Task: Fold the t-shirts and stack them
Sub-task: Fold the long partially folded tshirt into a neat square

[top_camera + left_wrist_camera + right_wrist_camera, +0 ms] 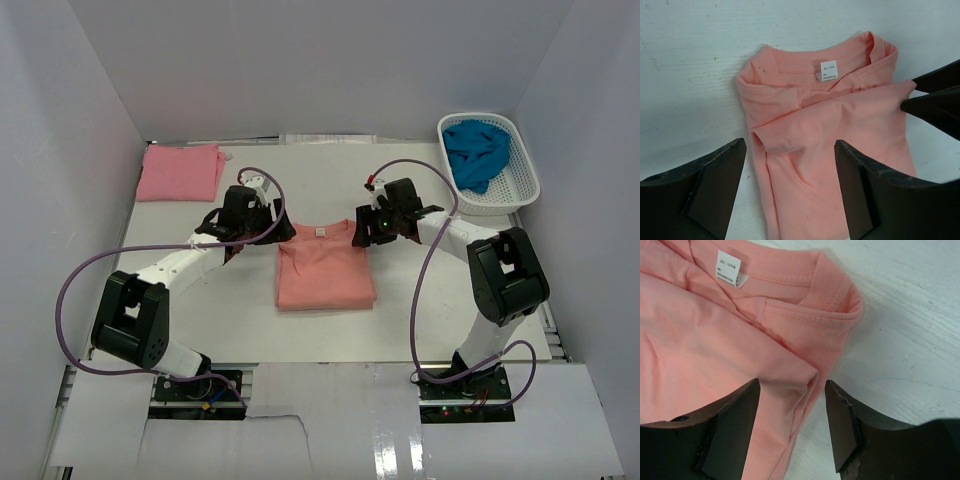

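Top external view: the salmon-orange t-shirt (325,268) lies folded into a narrow rectangle at the middle of the counter (460,320). Its collar points to the far side and its white neck label (827,70) faces up. The left wrist view shows a sleeve tucked in across the chest.

The left end effector (790,150) hovers by the shirt's left shoulder, fingers spread wide and holding nothing. The right end effector (792,387) is at the right shoulder. Its jaws are parted astride the folded edge and are not clamped on the cloth.

The lighter pink t-shirt (180,172) lies folded flat at the far left, well apart. At the far right, the teal-blue t-shirt (477,152) sits crumpled inside the white lattice basket (525,190).
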You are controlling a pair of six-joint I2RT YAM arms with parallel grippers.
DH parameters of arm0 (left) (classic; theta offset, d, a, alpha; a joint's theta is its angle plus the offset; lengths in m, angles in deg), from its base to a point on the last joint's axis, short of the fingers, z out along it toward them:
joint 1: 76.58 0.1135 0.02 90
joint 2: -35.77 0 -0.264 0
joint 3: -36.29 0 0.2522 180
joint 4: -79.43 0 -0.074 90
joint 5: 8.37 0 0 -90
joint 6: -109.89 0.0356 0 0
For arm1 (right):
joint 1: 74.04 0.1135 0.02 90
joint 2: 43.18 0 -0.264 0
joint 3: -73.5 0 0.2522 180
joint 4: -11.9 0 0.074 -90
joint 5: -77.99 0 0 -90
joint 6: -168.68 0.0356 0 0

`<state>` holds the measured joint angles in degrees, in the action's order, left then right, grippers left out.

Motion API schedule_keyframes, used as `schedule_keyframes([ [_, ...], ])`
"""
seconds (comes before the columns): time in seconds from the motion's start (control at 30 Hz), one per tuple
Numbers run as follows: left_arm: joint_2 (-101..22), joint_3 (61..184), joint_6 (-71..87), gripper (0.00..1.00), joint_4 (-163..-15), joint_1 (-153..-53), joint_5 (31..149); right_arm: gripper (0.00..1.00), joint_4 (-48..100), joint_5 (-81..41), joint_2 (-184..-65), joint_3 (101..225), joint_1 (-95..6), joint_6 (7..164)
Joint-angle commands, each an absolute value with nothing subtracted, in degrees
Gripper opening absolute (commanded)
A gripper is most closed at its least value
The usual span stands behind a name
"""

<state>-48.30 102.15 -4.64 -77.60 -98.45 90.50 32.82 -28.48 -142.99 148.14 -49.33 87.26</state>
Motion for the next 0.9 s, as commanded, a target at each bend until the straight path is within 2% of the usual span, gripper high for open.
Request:
schedule_keyframes([
  [0.0,-45.17,103.49,-3.75,0.82,-77.06,-98.64,90.25,0.61,32.51,-28.89,-142.68,149.83,-49.60,87.21],
  [0.6,-44.65,108.15,4.15,0.81,-69.68,-98.64,91.13,0.59,32.60,-29.15,-143.82,150.18,-49.69,87.03],
  [0.87,-48.77,109.82,12.06,0.81,-69.41,-98.64,97.97,0.56,32.51,-28.80,-145.31,151.06,-49.78,86.59],
])
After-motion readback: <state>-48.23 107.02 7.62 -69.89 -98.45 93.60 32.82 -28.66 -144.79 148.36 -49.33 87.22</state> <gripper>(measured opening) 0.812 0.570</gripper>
